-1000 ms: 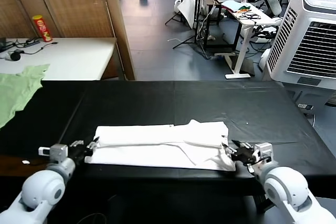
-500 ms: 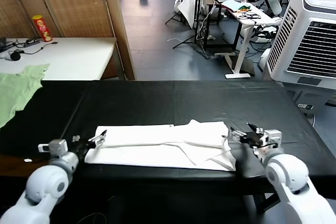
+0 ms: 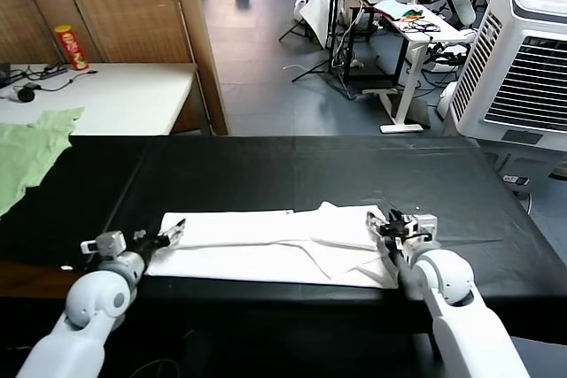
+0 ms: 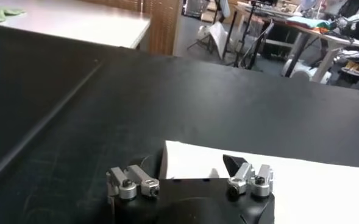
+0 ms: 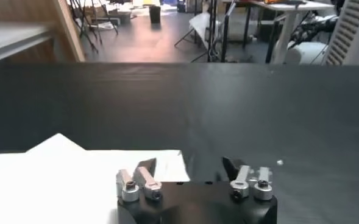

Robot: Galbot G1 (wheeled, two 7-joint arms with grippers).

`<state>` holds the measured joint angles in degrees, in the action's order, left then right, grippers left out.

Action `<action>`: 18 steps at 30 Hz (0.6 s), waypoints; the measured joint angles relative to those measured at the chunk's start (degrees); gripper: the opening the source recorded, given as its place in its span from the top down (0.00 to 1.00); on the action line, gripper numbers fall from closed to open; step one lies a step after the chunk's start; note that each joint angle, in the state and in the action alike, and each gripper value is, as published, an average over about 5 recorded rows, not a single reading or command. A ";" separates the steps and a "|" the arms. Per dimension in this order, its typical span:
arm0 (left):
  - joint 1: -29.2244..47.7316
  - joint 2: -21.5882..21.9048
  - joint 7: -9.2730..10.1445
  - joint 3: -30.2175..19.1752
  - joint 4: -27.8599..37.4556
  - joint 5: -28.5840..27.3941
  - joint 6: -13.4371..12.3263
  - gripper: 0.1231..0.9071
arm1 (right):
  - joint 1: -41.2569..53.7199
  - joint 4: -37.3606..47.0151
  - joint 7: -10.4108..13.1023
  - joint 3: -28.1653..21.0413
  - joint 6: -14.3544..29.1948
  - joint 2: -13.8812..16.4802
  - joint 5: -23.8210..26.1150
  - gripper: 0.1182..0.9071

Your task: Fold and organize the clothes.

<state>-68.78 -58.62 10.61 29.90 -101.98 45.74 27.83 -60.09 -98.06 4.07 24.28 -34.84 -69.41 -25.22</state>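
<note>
At T-shirt [image 3: 266, 250] ends: open end effectors.

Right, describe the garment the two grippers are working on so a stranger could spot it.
On the long black table, near its front edge, a plain white cotton T-shirt lies folded into a long flat strip between the left gripper and right gripper. The only other garment is pale green, far left.
</note>
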 joint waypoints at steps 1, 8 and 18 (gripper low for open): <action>0.16 -0.19 -0.06 -0.03 0.31 -0.07 -0.24 0.50 | -0.07 0.06 -0.03 -0.04 0.11 -0.24 0.16 0.76; 0.80 -1.27 -0.01 -0.18 1.93 -2.44 -1.99 0.95 | 0.94 1.76 -0.18 -1.12 2.72 -0.66 1.71 0.99; 0.98 -2.26 -0.07 0.24 2.29 -5.87 -3.60 0.98 | 4.06 4.60 -2.94 -2.69 4.38 1.21 1.34 0.91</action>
<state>-67.81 -60.88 10.54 30.14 -99.69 39.87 24.23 -56.03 -93.46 1.13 21.59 -30.46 -68.20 -23.88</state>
